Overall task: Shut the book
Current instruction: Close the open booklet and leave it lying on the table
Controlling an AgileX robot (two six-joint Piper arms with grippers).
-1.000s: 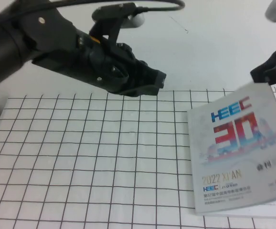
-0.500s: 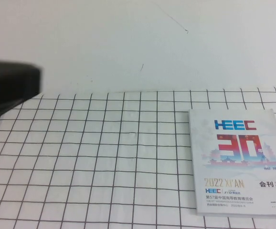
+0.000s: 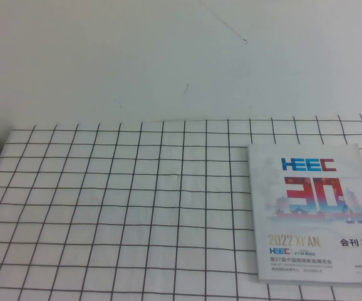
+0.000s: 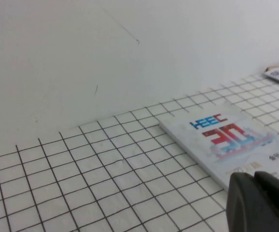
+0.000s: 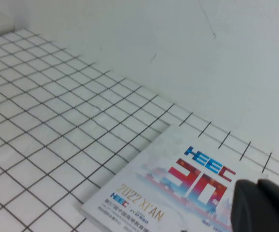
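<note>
Book near left hand, right hand

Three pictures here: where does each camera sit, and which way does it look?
High view: raised on the robot's side, angled down at the white black-gridded mat and closed white HEEC-cover book; neither arm shows.
Left wrist view: on the left arm, facing the book; the left gripper shows at the edge.
Right wrist view: on the right arm, facing the book; the right gripper shows at the edge.
All three share the book.
</note>
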